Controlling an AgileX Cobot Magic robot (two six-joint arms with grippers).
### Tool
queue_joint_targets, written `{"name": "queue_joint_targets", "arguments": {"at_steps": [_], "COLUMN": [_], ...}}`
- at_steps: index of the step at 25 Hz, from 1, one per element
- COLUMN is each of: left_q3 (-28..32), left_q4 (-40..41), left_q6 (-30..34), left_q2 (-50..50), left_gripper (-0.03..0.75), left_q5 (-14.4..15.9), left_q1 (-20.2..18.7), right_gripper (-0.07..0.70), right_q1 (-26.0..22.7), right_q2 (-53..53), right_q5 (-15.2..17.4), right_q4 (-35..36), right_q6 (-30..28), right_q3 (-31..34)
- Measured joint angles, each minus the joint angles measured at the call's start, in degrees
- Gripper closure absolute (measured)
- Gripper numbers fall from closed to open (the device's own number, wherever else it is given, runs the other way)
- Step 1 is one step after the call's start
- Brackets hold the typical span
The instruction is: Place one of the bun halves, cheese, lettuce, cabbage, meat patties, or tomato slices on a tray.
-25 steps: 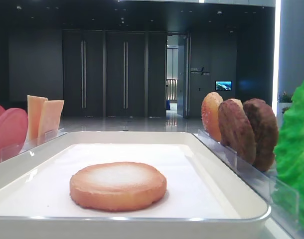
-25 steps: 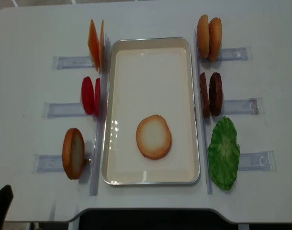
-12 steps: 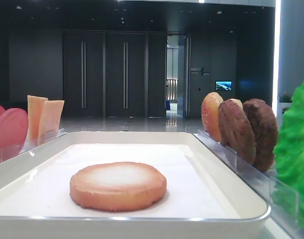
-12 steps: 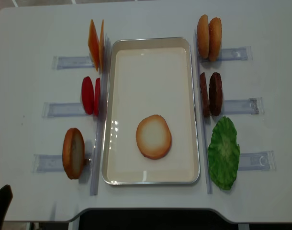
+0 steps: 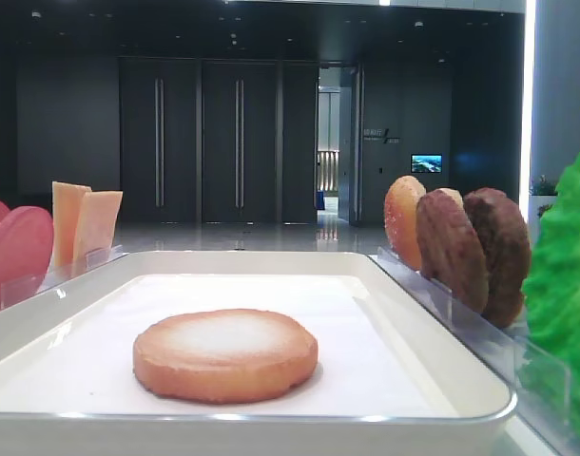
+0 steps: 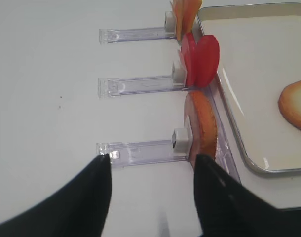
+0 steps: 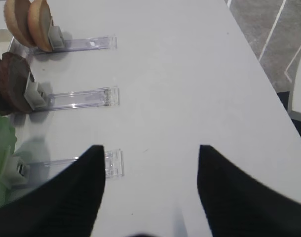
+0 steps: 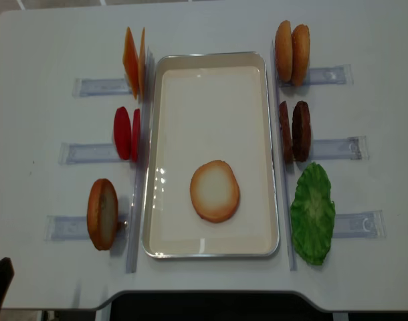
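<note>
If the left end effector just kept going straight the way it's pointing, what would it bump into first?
Probably the clear plastic holder just ahead of the left end effector, which hangs open, and beyond that rail the upright bun half at its end. Its height above the table is unclear, so it might pass over.

Bun half (image 8: 215, 191) flat in tray (image 8: 214, 63), pale face up, near front. Other bun halves (image 8: 102, 214) (image 8: 291, 52), cheese (image 8: 133, 61), tomato slices (image 8: 126, 133), meat patties (image 8: 295, 131), lettuce (image 8: 312, 213) upright beside tray.
</note>
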Motion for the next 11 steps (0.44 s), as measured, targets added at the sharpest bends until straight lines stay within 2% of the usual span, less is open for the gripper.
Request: {"name": "queue_joint_targets", "arguments": {"at_steps": [11], "left_q3": [0.0], "left_q4": [0.0], "left_q6": [0.0], "left_q2": [0.0], "left_gripper": [0.316], "left_q5": [0.0], "left_q1": [0.0], "right_gripper": [0.232], "right_q1": [0.0], "right_q2": [0.0], "right_q5": [0.0], "right_q4": [0.0], "right_q6": [0.0], "right_q3": [0.0]}}
